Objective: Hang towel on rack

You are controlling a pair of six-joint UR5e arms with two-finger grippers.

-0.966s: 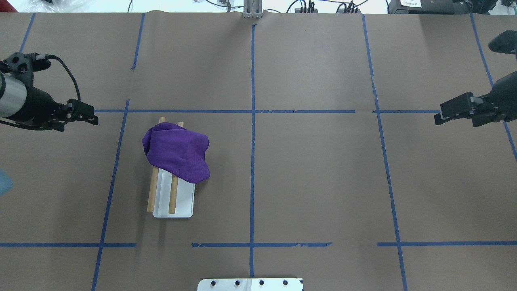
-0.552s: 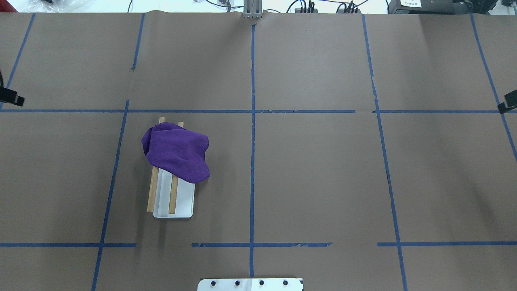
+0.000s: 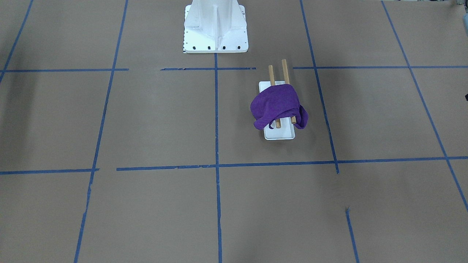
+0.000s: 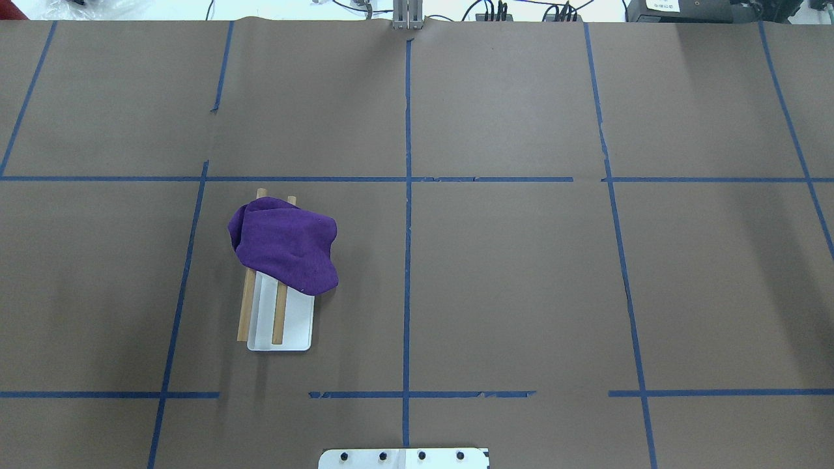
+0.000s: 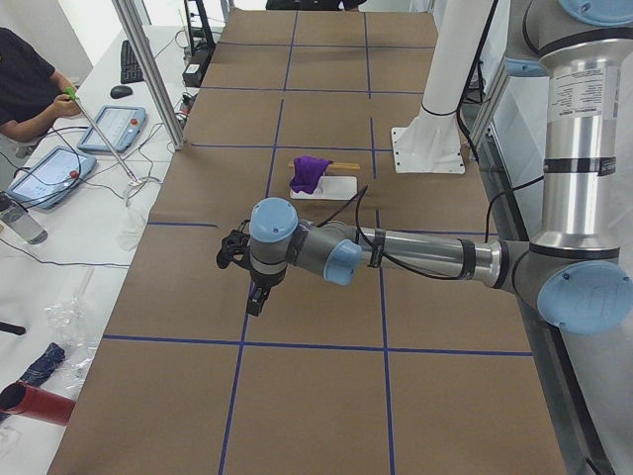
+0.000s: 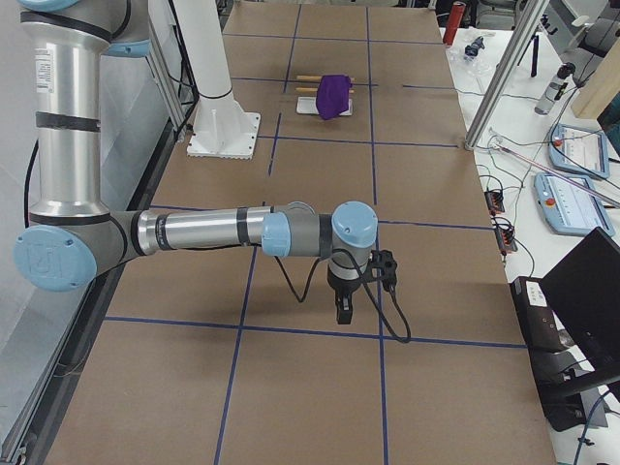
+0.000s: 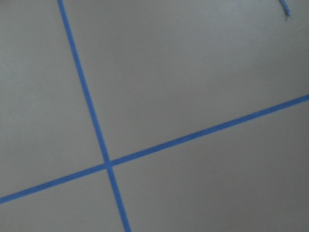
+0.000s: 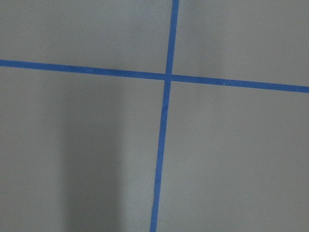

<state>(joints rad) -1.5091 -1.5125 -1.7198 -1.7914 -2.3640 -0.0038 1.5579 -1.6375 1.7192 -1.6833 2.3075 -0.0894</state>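
Observation:
A purple towel (image 4: pixel 287 244) lies draped over the far half of the rack (image 4: pixel 246 312), across both wooden dowels, above the rack's white base (image 4: pixel 296 326). The towel (image 3: pixel 278 104) also shows in the front view over the rack (image 3: pixel 271 75), and small in the side views (image 5: pixel 311 172) (image 6: pixel 334 94). No gripper touches it. My left gripper (image 5: pixel 255 297) shows only in the exterior left view, pointing down over bare table far from the rack. My right gripper (image 6: pixel 344 308) shows only in the exterior right view, also pointing down. I cannot tell whether either is open or shut.
The white bolted pedestal (image 3: pixel 215 33) stands at the robot's side of the table, near the rack. Blue tape lines grid the brown table. An operator (image 5: pixel 25 84) and tablets sit on a side table beyond the far edge.
Both arms have drawn outward and left the overhead view, the left one to the left, the right one to the right. The towel and rack have not moved.

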